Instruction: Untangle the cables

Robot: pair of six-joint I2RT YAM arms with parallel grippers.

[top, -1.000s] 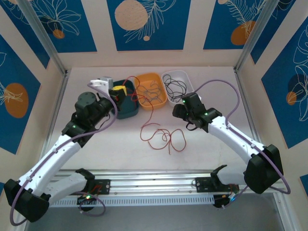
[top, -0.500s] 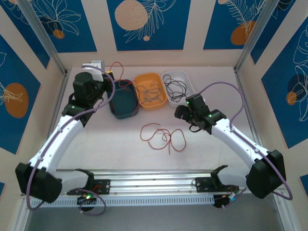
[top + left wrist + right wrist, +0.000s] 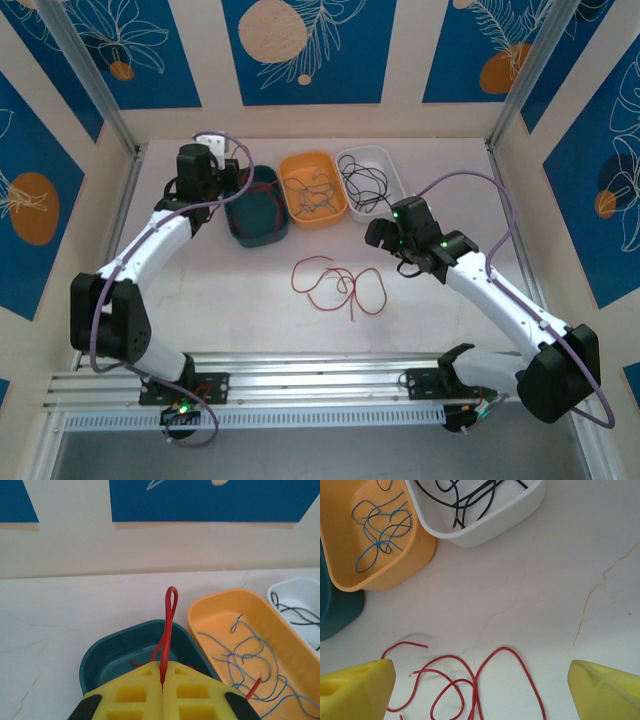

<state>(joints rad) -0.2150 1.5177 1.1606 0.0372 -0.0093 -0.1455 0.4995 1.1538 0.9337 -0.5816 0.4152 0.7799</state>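
Left wrist: sorting step, left jaws clamp a red cable (image 3: pixel 167 630) over the teal tub (image 3: pixel 107 647); release likely next. Right jaws gape.

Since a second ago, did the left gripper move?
Yes. The left gripper, shut on a red cable, shifted from above the middle of the teal bin toward its far-left corner.
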